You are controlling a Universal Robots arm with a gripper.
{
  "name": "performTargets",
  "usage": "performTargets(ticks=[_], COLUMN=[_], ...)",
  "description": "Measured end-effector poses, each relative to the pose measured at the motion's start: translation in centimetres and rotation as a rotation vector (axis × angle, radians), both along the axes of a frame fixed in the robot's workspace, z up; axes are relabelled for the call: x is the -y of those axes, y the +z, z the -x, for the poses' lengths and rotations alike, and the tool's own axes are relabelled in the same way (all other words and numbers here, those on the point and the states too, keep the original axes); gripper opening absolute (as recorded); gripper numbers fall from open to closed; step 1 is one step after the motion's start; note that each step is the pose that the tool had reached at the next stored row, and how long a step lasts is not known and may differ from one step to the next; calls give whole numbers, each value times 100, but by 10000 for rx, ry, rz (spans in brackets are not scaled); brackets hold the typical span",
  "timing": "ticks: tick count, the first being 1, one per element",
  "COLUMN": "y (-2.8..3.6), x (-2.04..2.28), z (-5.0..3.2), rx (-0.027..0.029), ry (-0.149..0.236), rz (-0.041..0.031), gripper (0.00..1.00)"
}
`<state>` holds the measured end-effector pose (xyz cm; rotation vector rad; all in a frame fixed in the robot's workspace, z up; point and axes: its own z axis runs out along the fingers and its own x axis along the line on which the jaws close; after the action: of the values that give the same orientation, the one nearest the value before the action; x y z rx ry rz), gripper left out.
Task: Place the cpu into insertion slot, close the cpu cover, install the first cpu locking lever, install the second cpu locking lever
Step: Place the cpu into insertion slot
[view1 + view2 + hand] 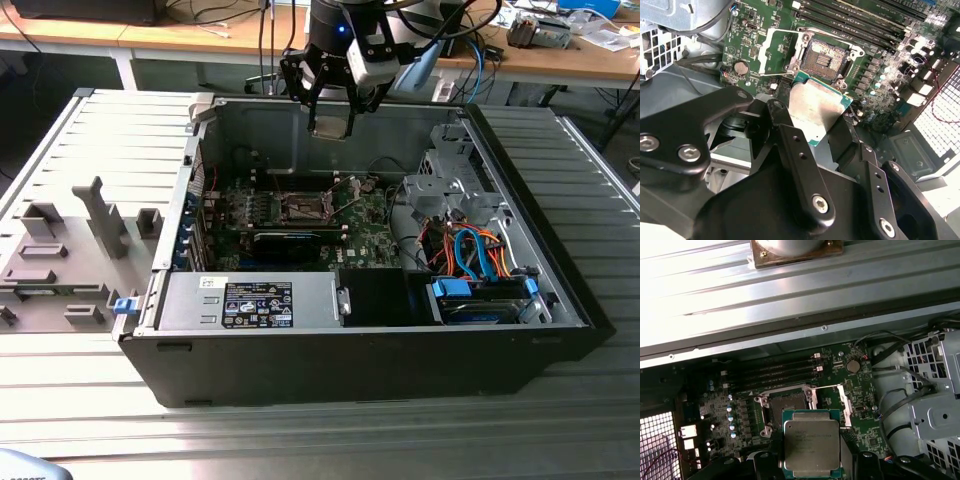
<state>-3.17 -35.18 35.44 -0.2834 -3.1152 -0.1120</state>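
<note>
My gripper [330,112] hangs above the motherboard of the open computer case [560,300], shut on the cpu [329,125]. In both wrist views the cpu [816,106] [811,442] shows as a silver-faced square chip with a green edge, pinched between the black fingers [777,112]. It is held up in the air, apart from the board. The insertion slot [301,207] [827,56] [785,407] lies bare on the green motherboard, its dark centre showing. Beside the slot, the cpu cover [774,49] [843,402] is swung open.
A black expansion card [287,241] lies just in front of the slot. At the exterior view's right are a metal drive cage [450,185] and orange and blue cables [478,255]. A power supply box [255,300] fills the front. A grey fixture plate [70,250] sits left of the case.
</note>
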Motion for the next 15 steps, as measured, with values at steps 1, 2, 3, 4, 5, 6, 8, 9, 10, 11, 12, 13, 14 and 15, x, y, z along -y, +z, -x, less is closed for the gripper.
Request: performTargets(ticks=[1,2,3,4,5,6,8,9,10,11,12,13,14,15], y=[0,0,0,0,0,0,0,0,0,0,0,-1,-1,-1], x=[0,0,0,0,0,0,0,0,0,0,0,0,0,0], z=[0,0,0,0,0,0,0,0,0,0,0,0,0,0], rx=[0,0,0,0,0,0,0,0,0,0,0,0,0,1], ry=[-7,-20,-26,-33,-42,-48,-65,-72,-78,-85,-91,-101,-108,-119], rz=[0,0,1,0,0,0,0,0,1,1,0,0,0,0], gripper=[55,55,55,55,55,55,55,55,55,55,55,55,55,55])
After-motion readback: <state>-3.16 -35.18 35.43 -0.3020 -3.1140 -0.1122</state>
